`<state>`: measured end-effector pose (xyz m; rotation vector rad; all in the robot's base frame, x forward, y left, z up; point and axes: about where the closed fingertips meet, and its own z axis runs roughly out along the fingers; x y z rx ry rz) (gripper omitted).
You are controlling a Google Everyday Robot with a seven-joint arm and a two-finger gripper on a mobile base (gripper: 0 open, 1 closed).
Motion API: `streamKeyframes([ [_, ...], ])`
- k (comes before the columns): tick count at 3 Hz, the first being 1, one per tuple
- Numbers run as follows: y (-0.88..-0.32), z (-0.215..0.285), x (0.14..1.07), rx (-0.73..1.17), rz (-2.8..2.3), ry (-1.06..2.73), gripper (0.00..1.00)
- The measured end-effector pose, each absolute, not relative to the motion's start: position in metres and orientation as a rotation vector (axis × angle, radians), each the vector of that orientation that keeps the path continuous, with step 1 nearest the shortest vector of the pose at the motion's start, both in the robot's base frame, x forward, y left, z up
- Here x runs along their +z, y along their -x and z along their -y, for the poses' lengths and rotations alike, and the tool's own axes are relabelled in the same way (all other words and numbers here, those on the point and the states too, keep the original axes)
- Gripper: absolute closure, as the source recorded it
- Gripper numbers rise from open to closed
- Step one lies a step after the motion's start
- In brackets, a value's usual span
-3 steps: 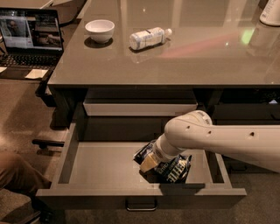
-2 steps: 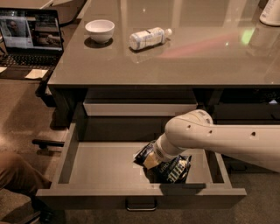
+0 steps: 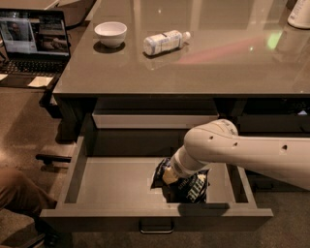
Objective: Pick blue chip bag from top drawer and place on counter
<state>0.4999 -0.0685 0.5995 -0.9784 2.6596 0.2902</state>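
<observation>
The top drawer (image 3: 116, 181) is pulled wide open below the counter (image 3: 218, 63). The blue chip bag (image 3: 194, 186), dark and crinkled with white lettering, lies on the drawer floor right of the middle, near the front wall. My white arm reaches in from the right and bends down into the drawer. My gripper (image 3: 173, 188) is at the bag's left part, pressed against it low in the drawer.
On the counter lie a clear water bottle (image 3: 164, 42) on its side and a white bowl (image 3: 111, 34). A white container (image 3: 300, 14) stands at the far right. An open laptop (image 3: 34, 41) sits on a low surface at left. A person's leg (image 3: 19, 193) is at bottom left.
</observation>
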Motion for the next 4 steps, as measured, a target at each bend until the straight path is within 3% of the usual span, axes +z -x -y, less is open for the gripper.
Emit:
streamKeyframes([
  [2, -0.508, 0.158, 0.744, -0.036, -2.504, 1.093, 1.0],
  [4, -0.544, 0.195, 0.859, -0.245, -2.331, 1.103, 1.0],
])
